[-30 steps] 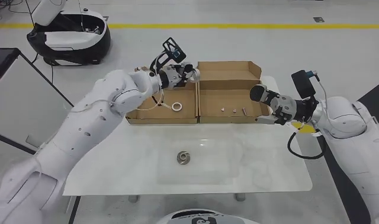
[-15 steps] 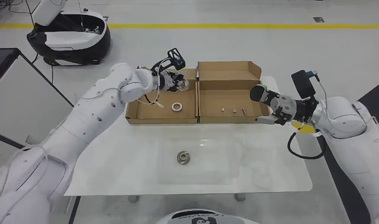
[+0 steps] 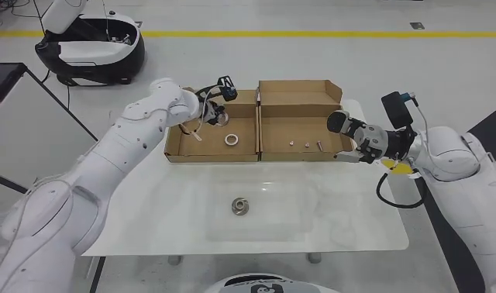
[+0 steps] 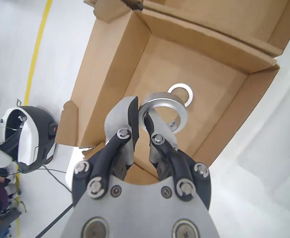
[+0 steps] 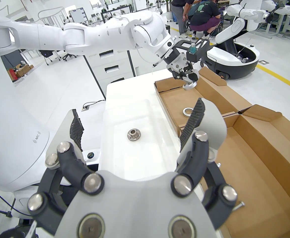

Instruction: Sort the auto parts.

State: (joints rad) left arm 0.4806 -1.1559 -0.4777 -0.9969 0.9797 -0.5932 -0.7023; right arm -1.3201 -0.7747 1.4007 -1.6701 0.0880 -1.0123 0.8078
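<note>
Left hand (image 4: pixel 141 115) is over the left cardboard box (image 3: pixel 177 143), pinching a metal ring (image 4: pixel 162 113). One finger sits inside the bore, the other presses on the outer rim. The ring hangs tilted off the fingertips, clear of the box floor. Near the hand, a flat washer (image 4: pixel 180 94) lies on that floor, apart from the ring. Box walls stand on all sides of the hand, with a raised flap on its far side.

The right cardboard box (image 3: pixel 298 99) sits against the left one, so two walls stand between the left hand and the small bolts (image 3: pixel 306 144) lying inside it.

Right hand (image 5: pixel 137 110) hovers at the outer end of that right box, its fingers spread wide with nothing between them. One bolt (image 5: pixel 238 205) lies well below it on the cardboard.

Out on the white counter (image 3: pixel 349 223), a flanged hub (image 3: pixel 240 207) stands alone, well apart from both hands and outside both boxes.
</note>
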